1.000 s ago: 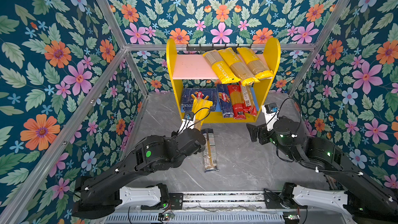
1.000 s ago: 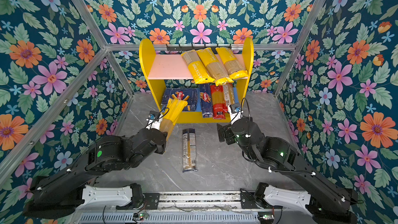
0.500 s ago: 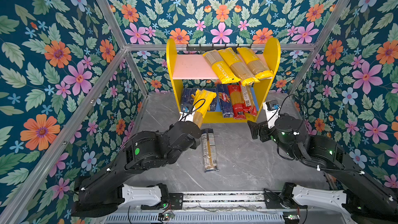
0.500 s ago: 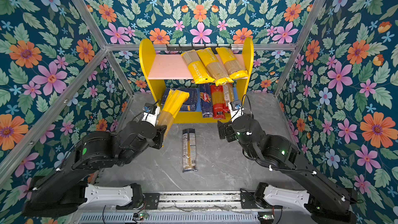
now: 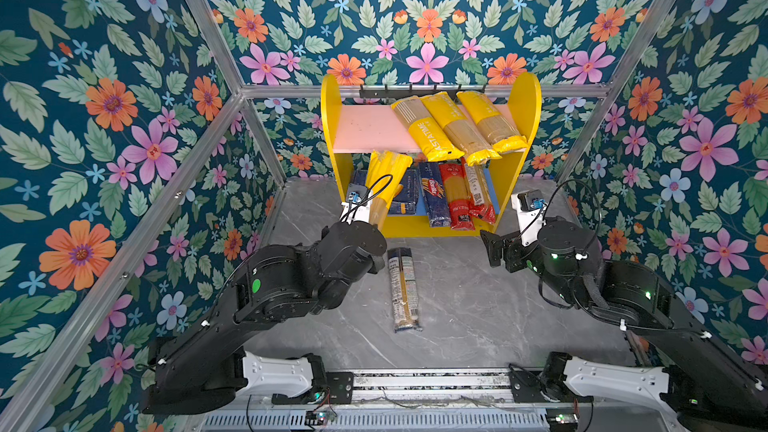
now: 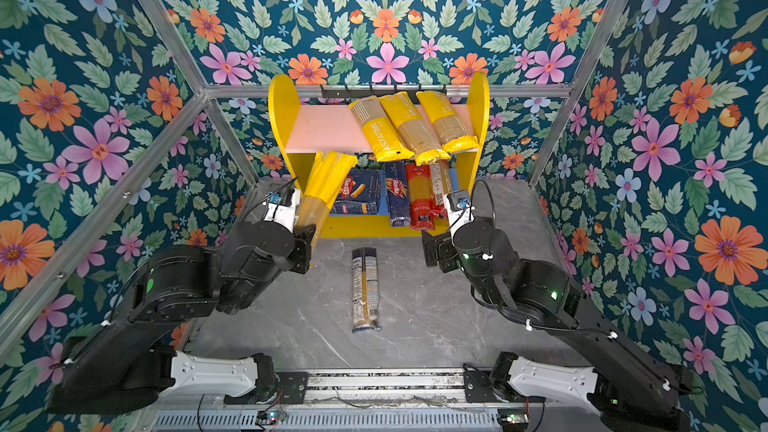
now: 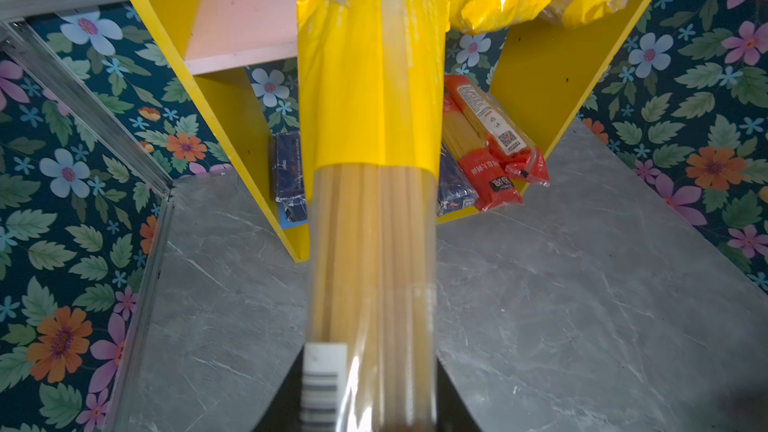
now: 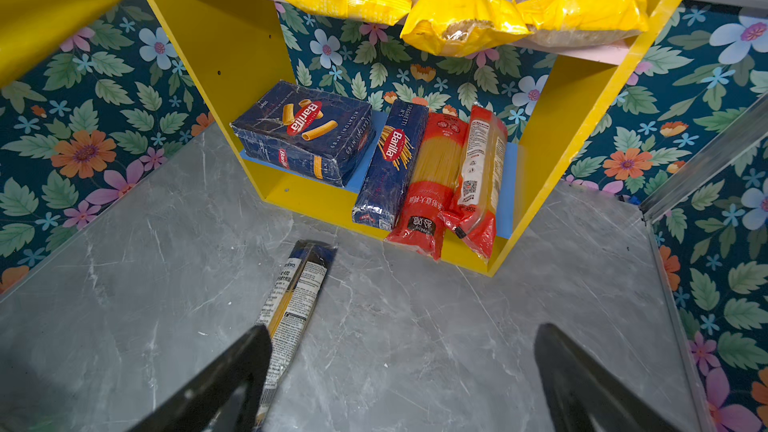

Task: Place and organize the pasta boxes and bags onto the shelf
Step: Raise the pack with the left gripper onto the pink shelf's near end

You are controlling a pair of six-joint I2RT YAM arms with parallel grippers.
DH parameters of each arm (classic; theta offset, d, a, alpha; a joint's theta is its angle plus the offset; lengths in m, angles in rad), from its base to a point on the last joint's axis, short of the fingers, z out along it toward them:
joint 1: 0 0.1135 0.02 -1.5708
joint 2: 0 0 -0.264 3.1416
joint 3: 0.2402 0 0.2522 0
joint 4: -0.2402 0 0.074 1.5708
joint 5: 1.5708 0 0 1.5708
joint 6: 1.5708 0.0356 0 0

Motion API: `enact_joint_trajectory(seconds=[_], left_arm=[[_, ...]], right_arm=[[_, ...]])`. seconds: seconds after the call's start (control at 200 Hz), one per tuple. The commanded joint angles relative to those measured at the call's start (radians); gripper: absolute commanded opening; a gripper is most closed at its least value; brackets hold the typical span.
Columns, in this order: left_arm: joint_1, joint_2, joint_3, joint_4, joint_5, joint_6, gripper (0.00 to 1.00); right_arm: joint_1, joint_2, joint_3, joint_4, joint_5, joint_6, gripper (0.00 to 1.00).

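- The shelf (image 5: 331, 126) stands at the back of a booth closed on three sides by floral walls (image 5: 124, 118), with aluminium frame bars (image 5: 202, 18) along the corners. It sits close to the rear wall.
- The desk (image 5: 465, 309) is grey marble and runs from wall to wall. Bare stretches lie on either side of its middle.
- The pink upper board (image 5: 365, 130) is bare on its left half. Three yellow bags (image 5: 459, 130) lie slanted side by side on the right half, with their near ends overhanging the front edge.
- The blue lower board (image 8: 509, 176) carries the wide Barilla box (image 8: 303, 130), the narrow Barilla box (image 8: 390, 164) and two red bags (image 8: 436, 176). The narrow box and the red bags jut past the front edge.
- A fourth yellow bag (image 7: 370, 118) is tilted up toward the shelf. Its yellow end is at the front edge of the pink board's bare half, but I cannot tell if they touch.
- The left pincer (image 7: 368, 405) is clamped on that bag's clear end.
- The navy bag (image 5: 403, 288) lies flat mid-desk between the arms, clear of the shelf's base.
- The right pincer (image 8: 402, 328) is spread wide and empty, over bare desk right of the navy bag.
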Motion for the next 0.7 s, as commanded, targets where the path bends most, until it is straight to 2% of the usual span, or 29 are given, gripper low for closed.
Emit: enact_joint_trajectory(seconds=[0.0, 0.08, 0.22, 0.305, 0.565, 0.695], left_arm=[[0.006, 0.03, 0.059, 0.088, -0.158, 0.085, 0.0], [0.056, 0.055, 0.102, 0.129, -0.158, 0.15, 0.0], [0.232, 0.092, 0.16, 0.24, 0.004, 0.258, 0.0], [0.308, 0.135, 0.197, 0.28, 0.069, 0.302, 0.0], [0.507, 0.317, 0.358, 0.358, 0.293, 0.342, 0.0], [0.608, 0.403, 0.415, 0.381, 0.357, 0.339, 0.0]], right_arm=[[0.001, 0.0, 0.01, 0.003, 0.002, -0.003, 0.99], [0.0, -0.003, 0.014, 0.01, 0.002, -0.01, 0.99], [0.001, -0.003, 0.029, 0.014, -0.003, -0.019, 0.99], [0.001, -0.006, 0.034, 0.014, -0.002, -0.025, 0.99], [0.0, -0.033, 0.027, 0.014, 0.011, -0.044, 0.99], [-0.001, -0.046, 0.023, 0.014, 0.031, -0.059, 0.99]])
